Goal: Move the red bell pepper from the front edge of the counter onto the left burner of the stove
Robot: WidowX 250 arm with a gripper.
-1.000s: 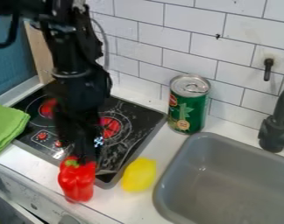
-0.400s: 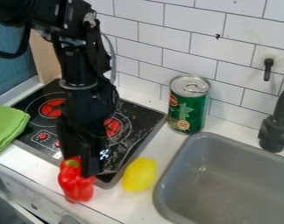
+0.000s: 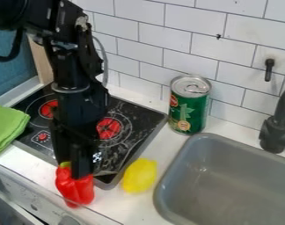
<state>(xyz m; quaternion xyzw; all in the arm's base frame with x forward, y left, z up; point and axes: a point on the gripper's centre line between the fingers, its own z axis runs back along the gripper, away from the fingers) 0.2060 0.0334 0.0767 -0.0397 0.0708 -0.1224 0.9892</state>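
Note:
The black gripper [image 3: 72, 169] hangs over the front edge of the stove, its lower end at the top of a red bell pepper [image 3: 75, 190]. It overlaps the upper right part of the pepper and hides some of it. The pepper stands on the white counter with a slight tilt, its green stem end partly showing beside the gripper. A yellow lemon-like thing [image 3: 139, 176] lies on the counter to the right, apart from both.
Behind the arm is the black stove top [image 3: 142, 127] with red burner marks. A green cloth [image 3: 7, 127] lies at the left. A green can [image 3: 189, 105] stands by the tiled wall. The grey sink [image 3: 227, 176] and black faucet [image 3: 277, 132] are at the right.
Since the last earlier frame, the gripper has shifted a little left and down. The pepper's top has moved slightly left and leans more. Before that, the gripper had turned above the pepper.

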